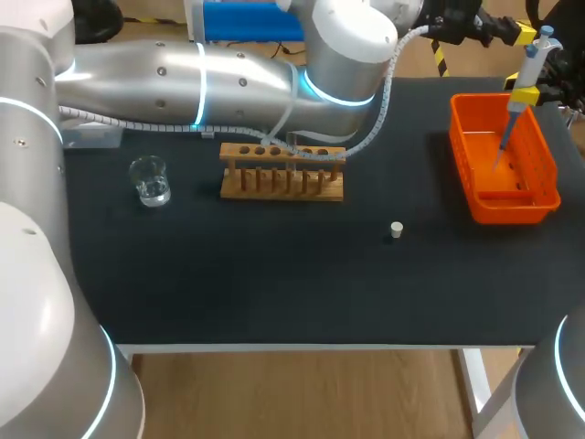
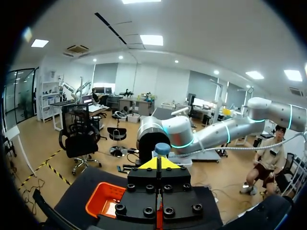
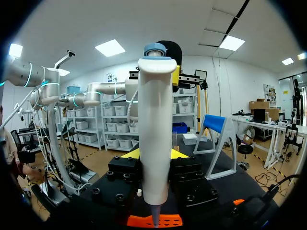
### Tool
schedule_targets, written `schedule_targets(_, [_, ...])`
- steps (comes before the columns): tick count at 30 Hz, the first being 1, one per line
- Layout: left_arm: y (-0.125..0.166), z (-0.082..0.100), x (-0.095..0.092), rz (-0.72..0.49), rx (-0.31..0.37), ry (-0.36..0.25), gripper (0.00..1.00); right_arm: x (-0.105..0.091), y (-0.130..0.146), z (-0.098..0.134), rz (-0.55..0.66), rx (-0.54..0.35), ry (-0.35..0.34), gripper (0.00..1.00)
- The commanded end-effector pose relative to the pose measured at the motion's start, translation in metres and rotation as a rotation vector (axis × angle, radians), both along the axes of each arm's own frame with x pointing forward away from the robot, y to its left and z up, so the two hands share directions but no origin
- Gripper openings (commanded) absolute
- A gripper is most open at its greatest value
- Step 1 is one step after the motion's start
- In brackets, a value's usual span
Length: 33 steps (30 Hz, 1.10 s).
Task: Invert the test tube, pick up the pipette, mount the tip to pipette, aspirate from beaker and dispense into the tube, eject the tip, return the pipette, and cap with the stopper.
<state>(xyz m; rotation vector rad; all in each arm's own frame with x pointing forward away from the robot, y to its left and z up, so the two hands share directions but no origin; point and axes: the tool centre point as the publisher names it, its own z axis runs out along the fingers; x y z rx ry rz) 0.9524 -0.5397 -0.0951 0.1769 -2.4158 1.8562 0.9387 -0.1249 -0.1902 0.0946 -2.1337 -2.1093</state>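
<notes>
My right gripper (image 3: 156, 157) is shut on the white pipette (image 3: 156, 134), holding it upright over the orange bin (image 1: 526, 203). The pipette (image 1: 533, 64) points its thin lower end down into the bin. My left arm reaches across from the left, and its shut gripper (image 2: 159, 163) sits at the pipette's blue top button (image 2: 162, 148). The wooden tube rack (image 1: 281, 183) stands mid-table; a tube in it is hard to make out. The glass beaker (image 1: 149, 180) with liquid stands to the rack's left. A small white stopper (image 1: 396, 230) lies on the mat.
The orange bin (image 2: 103, 199) stands at the table's right side. My left arm's long links and a cable hang over the back of the table, just behind the rack. The front half of the black mat (image 1: 274, 283) holds only the stopper.
</notes>
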Motion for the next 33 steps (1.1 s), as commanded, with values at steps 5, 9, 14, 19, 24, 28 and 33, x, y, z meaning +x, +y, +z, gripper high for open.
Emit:
schedule_targets(5, [-0.003,-0.004,-0.001,0.001,0.0,0.0,0.0,0.001,-0.001,0.0,0.005,0.0,0.0,0.0])
schedule_targets(9, [-0.004,-0.006,-0.001,0.002,0.007,0.003,0.0,0.001,-0.001,0.0,0.005,0.0,0.0,0.0])
schedule_targets(14, [-0.003,-0.008,-0.002,0.006,0.01,0.003,0.0,0.001,-0.001,0.0,0.005,0.0,0.0,0.0])
schedule_targets(19, [-0.002,-0.009,-0.002,0.011,0.008,0.001,0.0,0.001,-0.001,0.0,0.005,0.0,0.0,0.0])
schedule_targets(24, [-0.001,-0.011,-0.002,0.014,0.008,0.001,0.0,0.001,-0.001,0.0,0.005,0.0,0.0,0.0])
schedule_targets(28, [0.0,-0.013,-0.003,0.017,0.013,0.003,0.0,0.001,-0.001,0.0,0.005,0.0,0.0,0.0])
schedule_targets(33, [0.0,-0.015,-0.003,0.019,0.015,0.006,0.0,0.001,-0.001,0.0,0.005,0.0,0.0,0.0])
